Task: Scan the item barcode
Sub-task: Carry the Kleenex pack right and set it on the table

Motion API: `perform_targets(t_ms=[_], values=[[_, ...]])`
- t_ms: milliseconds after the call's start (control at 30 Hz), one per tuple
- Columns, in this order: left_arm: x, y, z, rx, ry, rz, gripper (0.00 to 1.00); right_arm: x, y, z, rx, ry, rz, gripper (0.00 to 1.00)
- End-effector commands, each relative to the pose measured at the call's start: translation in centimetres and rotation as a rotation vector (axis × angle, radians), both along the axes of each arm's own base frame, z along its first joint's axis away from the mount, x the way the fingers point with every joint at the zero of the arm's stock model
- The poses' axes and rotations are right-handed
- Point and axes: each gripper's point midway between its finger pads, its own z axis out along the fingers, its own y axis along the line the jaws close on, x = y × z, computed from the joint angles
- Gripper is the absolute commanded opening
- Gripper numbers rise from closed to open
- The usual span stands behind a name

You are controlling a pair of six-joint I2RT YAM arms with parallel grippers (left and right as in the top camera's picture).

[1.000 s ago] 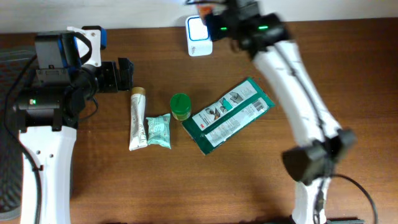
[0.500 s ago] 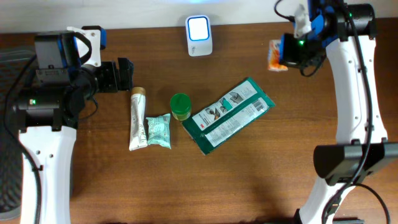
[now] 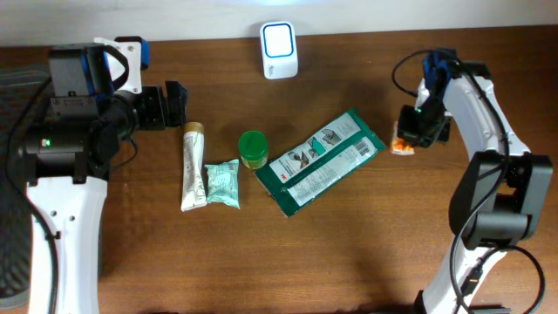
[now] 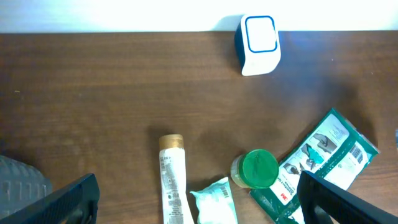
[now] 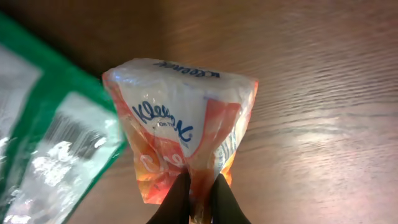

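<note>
The right end effector (image 5: 199, 198), pinched shut on the tissue pack (image 5: 180, 118), holds it low at 3 o'clock on the table (image 3: 349, 253), apart from the scanner (image 3: 279, 50) at 12 o'clock. Probably the set-down step; the next move calls for release. The left end effector (image 3: 174, 105) gapes empty.

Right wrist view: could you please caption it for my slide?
Right gripper pinching an orange Kleenex pack, green packet at left, wooden table behind.

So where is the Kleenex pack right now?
The Kleenex pack is on the right side of the overhead view, pinched in the right pincer, just right of the green packet.
</note>
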Motion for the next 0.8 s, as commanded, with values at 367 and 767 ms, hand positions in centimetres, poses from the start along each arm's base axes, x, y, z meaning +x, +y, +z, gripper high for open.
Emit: perform_targets(t_ms=[367, 767], values=[[-0.1, 0.3, 0.9, 0.012, -0.026, 0.001, 0.99, -0.7, -2.6, -1.4, 0.000, 0.005, -0.093, 0.44], [-0.1, 0.3, 0.9, 0.012, -0.026, 0.001, 0.99, 2.3, 2.5, 10.5, 0.222, -0.289, 0.070, 0.35]])
